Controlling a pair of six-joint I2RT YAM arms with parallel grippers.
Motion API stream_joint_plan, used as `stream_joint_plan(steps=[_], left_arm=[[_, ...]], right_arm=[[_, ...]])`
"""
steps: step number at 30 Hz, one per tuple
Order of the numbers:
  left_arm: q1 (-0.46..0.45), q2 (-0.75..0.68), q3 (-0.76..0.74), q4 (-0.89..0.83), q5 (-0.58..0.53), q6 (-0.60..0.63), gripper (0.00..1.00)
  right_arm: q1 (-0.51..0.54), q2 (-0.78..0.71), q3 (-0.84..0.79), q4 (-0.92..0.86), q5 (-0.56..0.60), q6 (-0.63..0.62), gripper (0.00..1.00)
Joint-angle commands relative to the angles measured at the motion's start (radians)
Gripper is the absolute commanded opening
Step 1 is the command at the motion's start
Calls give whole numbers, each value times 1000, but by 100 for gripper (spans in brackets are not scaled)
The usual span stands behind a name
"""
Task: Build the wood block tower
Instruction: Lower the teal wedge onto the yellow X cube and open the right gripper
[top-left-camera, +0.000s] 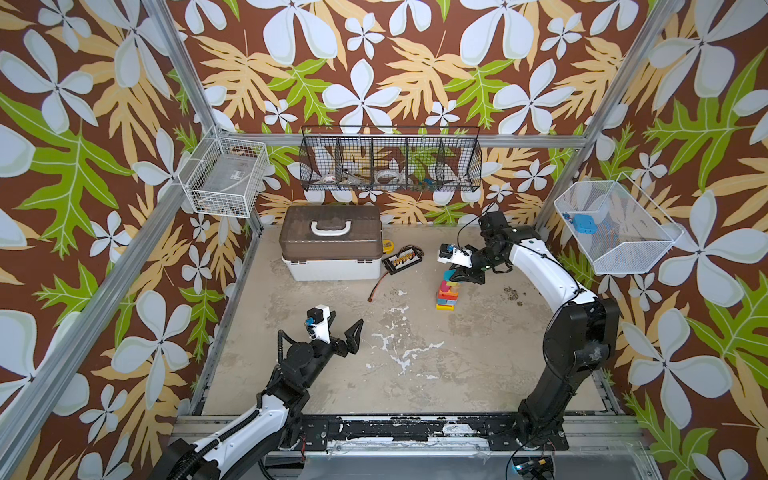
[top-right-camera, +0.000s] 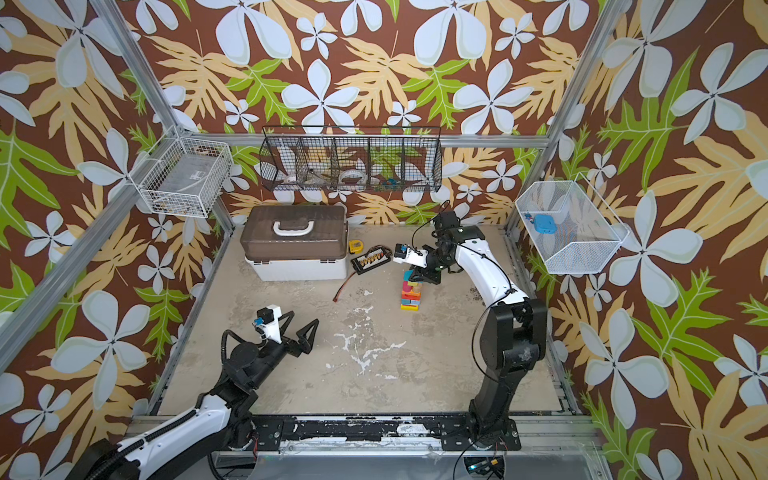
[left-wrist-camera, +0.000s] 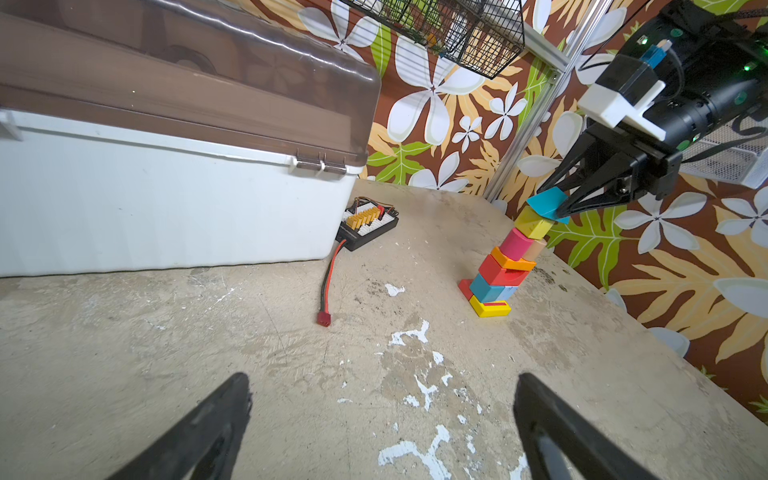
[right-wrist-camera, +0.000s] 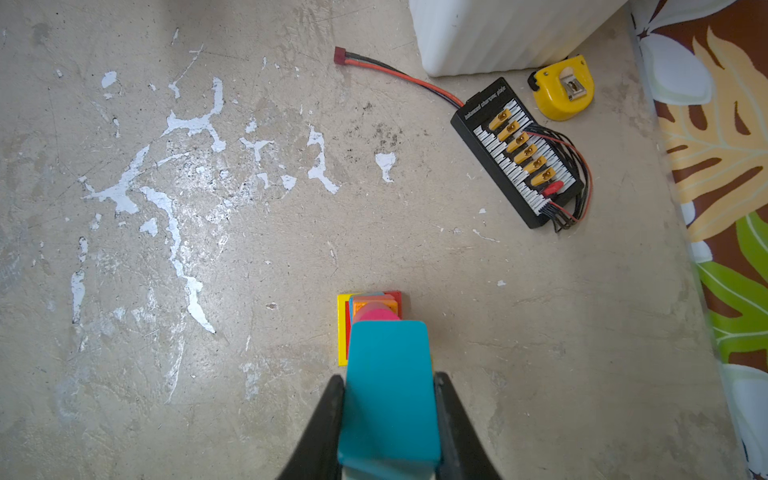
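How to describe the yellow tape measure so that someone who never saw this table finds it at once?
Find the white case with the brown lid at the back of the table. A black connector board lies by its end, and the yellow tape measure lies beside both, nearer the back wall. Unlike the yellow blocks in the tower, it is rounded and carries a metal clip.
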Motion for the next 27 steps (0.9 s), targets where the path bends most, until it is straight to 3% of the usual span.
stream_joint_plan(steps=[1,11,18,27], left_arm=[[1,2,-19,36,2,3,100],[1,7,-18,36,2,3,100],[1,8,-16,37,2,1,100],[1,11,-16,37,2,1,100]], right_arm=[[0,3,2,-3,-3,4,13],[0,3,4,-1,-3,6,16],[-1,-1,0,8,9,12,26],[-6,-12,-8,26,16,25,47]])
